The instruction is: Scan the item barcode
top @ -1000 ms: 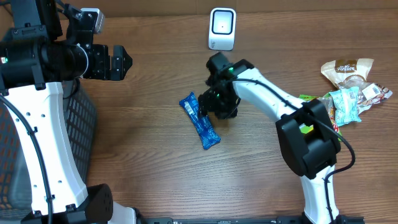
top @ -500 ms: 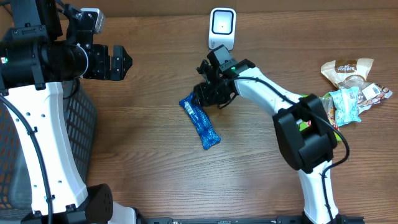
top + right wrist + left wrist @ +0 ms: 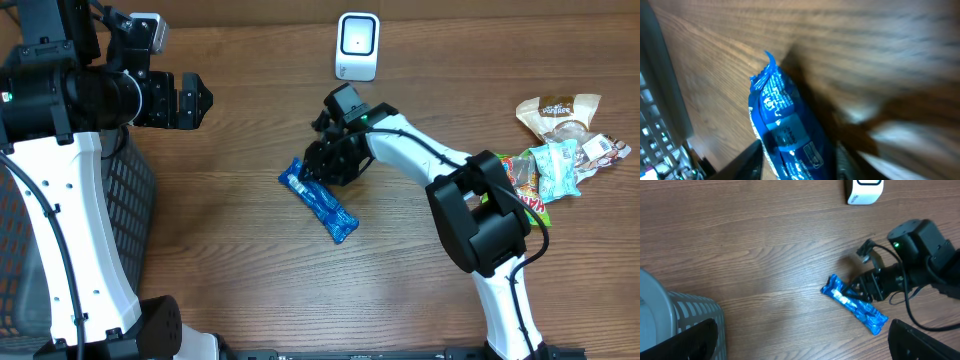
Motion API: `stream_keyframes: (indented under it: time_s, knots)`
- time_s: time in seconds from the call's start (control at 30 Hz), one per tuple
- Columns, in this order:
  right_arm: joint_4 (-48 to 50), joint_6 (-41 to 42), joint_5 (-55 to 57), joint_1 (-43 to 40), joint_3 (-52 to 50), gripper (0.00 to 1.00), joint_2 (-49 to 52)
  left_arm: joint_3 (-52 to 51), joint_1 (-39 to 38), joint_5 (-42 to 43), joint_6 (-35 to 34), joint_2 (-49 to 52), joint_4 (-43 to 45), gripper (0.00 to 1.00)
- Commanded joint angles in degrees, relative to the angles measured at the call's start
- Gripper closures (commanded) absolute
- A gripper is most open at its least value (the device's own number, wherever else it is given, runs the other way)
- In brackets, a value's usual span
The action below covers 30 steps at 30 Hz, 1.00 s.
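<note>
The item, a blue snack packet [image 3: 332, 212], lies slanted on the wooden table at its middle. My right gripper [image 3: 312, 172] is down over the packet's upper left end. In the right wrist view the packet [image 3: 785, 130] fills the gap between the two dark fingers, but the right gripper [image 3: 797, 165] is not yet shut on it. The white scanner [image 3: 357, 46] stands upright at the back of the table, apart from the packet. My left gripper [image 3: 195, 100] hangs wide open high at the left, holding nothing. The left wrist view shows the packet [image 3: 855, 305] and the scanner [image 3: 865, 190] far below.
A grey mesh basket [image 3: 130, 200] stands at the left edge under the left arm, seen as the basket [image 3: 680, 315] from the left wrist. A pile of several snack packets [image 3: 560, 150] lies at the right edge. Bare wood surrounds the blue packet.
My right gripper has swung left and down from beside the packet onto its upper end, and its fingers have narrowed around it. The packet has shifted slightly left. The left arm has not moved.
</note>
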Motion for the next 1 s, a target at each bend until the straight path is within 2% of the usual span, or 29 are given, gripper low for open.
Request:
stream_keyframes:
  time_s: [0.0, 0.2, 0.23, 0.27, 0.47, 0.6, 0.8, 0.97]
  knots:
    - [-0.5, 3.5, 2.7, 1.4, -0.2, 0.49, 1.0, 0.9, -0.1, 0.6, 0.4, 0.0, 0.1, 0.00]
    - [-0.7, 6.3, 6.2, 1.6, -0.2, 0.75, 1.0, 0.9, -0.1, 0.6, 0.4, 0.0, 0.1, 0.00]
    - [-0.5, 6.3, 6.1, 1.6, -0.2, 0.89, 1.0, 0.9, -0.1, 0.6, 0.4, 0.0, 0.1, 0.01]
    - [-0.4, 6.3, 5.8, 1.6, -0.2, 0.96, 1.0, 0.9, -0.1, 0.6, 0.4, 0.0, 0.0, 0.00]
    - [-0.5, 0.8, -4.3, -2.3, 0.3, 0.96, -3.2, 0.9, -0.1, 0.6, 0.4, 0.0, 0.1, 0.00]
    - [-0.7, -2.7, -14.4, -7.8, 0.3, 0.96, -11.8, 0.9, -0.1, 0.6, 0.4, 0.0, 0.0, 0.00]
    - [-0.7, -2.9, -15.1, -16.0, 0.3, 0.96, -27.2, 0.9, -0.1, 0.6, 0.4, 0.0, 0.1, 0.00]
    - [-0.7, -1.5, -15.1, -20.0, 0.3, 0.96, -34.1, 0.9, -0.1, 0.6, 0.4, 0.0, 0.1, 0.00]
